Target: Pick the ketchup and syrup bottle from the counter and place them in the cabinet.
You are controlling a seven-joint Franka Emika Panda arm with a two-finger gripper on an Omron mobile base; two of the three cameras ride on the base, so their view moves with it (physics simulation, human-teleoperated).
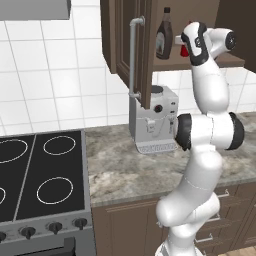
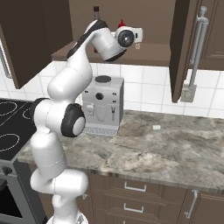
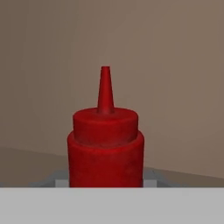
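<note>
Kitchen scene, robot arm reaching into the open cabinet (image 1: 131, 35). The counter (image 2: 175, 144) runs from the stove (image 1: 40, 175) rightward; a grey coffee machine (image 1: 152, 120) stands on it against the tiled wall, and a small pale object (image 2: 156, 127) lies on the stone to that machine's right. The cabinet door with its silver bar handle (image 1: 133, 57) stands swung out above the coffee machine. On the inner shelf (image 2: 148, 54) the syrup bottle (image 1: 164, 34) stands upright toward the left side. The ketchup (image 3: 105, 144) stands upright on the shelf to the right of the syrup bottle, directly in front of the gripper (image 3: 105, 181); in the base views it is mostly hidden behind the hand. The fingers flank the bottle's body low in the hand view; whether they clasp it or stand released cannot be told.
</note>
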